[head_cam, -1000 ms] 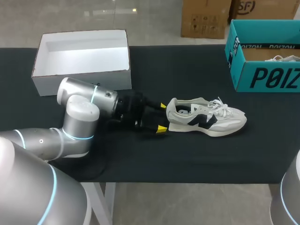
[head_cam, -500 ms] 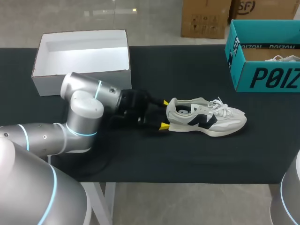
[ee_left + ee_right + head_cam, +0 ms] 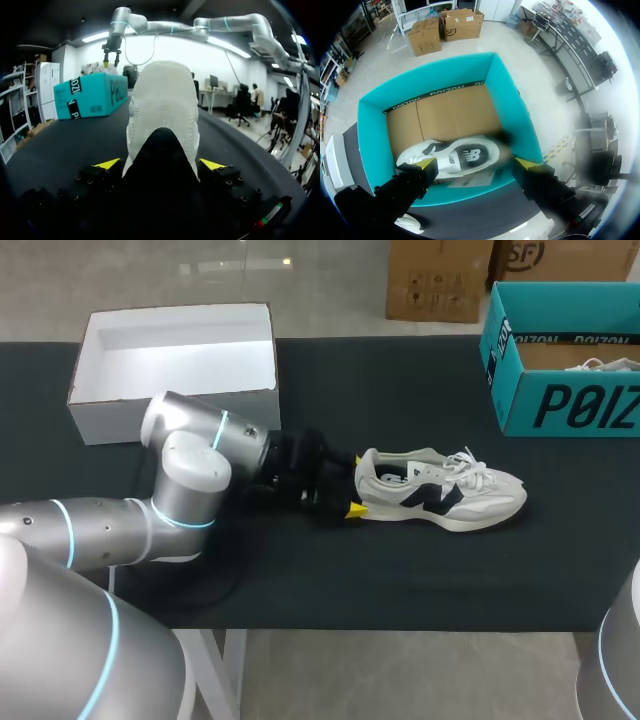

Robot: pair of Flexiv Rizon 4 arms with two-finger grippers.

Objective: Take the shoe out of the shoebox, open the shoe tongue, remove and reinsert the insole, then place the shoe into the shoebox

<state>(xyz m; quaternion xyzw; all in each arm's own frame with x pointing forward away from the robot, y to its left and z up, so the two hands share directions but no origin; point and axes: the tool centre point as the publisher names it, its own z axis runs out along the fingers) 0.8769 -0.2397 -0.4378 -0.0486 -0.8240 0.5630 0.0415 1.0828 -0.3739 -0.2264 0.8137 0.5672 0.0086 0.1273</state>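
Observation:
A white and grey sneaker [image 3: 440, 490] with a dark side logo lies on its sole on the black table [image 3: 400, 580], toe to the right. My left gripper [image 3: 353, 485] is at its heel and open. In the left wrist view the sneaker's heel [image 3: 162, 110] stands between the spread yellow fingertips [image 3: 108, 163] of the left gripper [image 3: 160, 164]. The teal shoebox [image 3: 560, 350] stands at the back right. My right gripper [image 3: 475, 163] hangs open above the shoebox [image 3: 375, 130], looking down on a second sneaker [image 3: 452, 156] that lies inside.
An open white box [image 3: 180, 365] stands at the back left, just behind my left arm [image 3: 185, 480]. The teal shoebox [image 3: 95, 94] shows beyond the sneaker in the left wrist view, with my right gripper [image 3: 111, 52] above it.
My left gripper has slid to the right along the table, and its fingers now straddle the sneaker's heel. The sneaker and the right gripper have not moved.

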